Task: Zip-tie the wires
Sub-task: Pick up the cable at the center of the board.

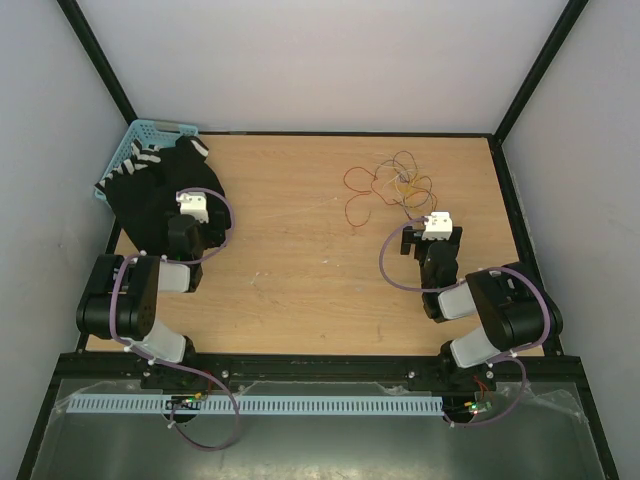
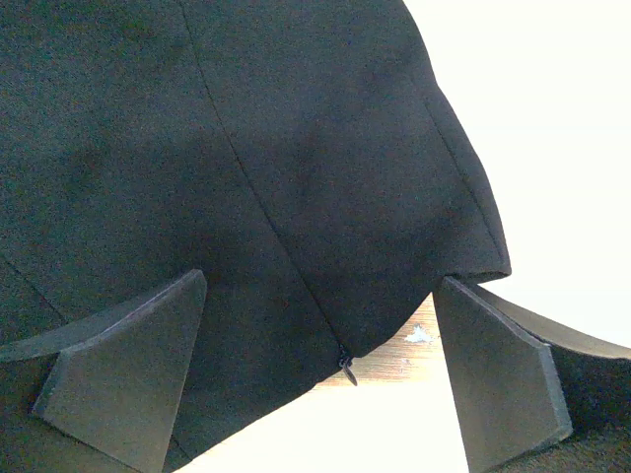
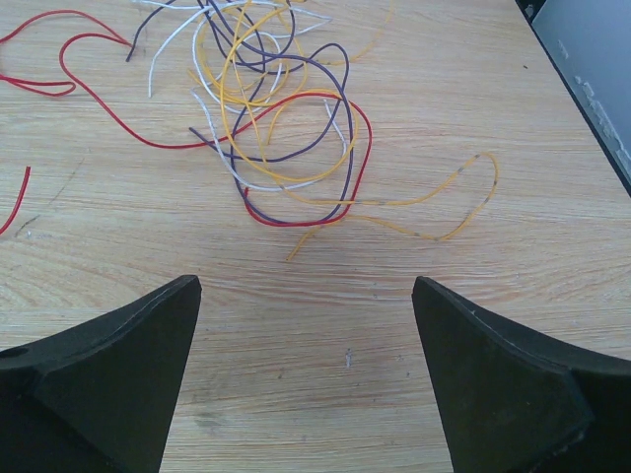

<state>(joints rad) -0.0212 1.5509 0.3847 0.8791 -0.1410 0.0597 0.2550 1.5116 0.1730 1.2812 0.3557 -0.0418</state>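
Wires (image 1: pixel 392 185), a red, yellow, purple and white tangle, lie on the wooden table (image 1: pixel 300 290) at 1 o'clock. Right gripper (image 3: pixel 306 286) sits near their 6 o'clock, jaws spread wide, empty. Left gripper (image 2: pixel 320 279) is spread and empty over black zippered fabric (image 1: pixel 150 195) at 9 o'clock, beside the blue basket (image 1: pixel 140 135).

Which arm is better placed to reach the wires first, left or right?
The right. The right hand, open, points at the wires lying just ahead. The left hand faces black fabric by the blue basket, far from them.
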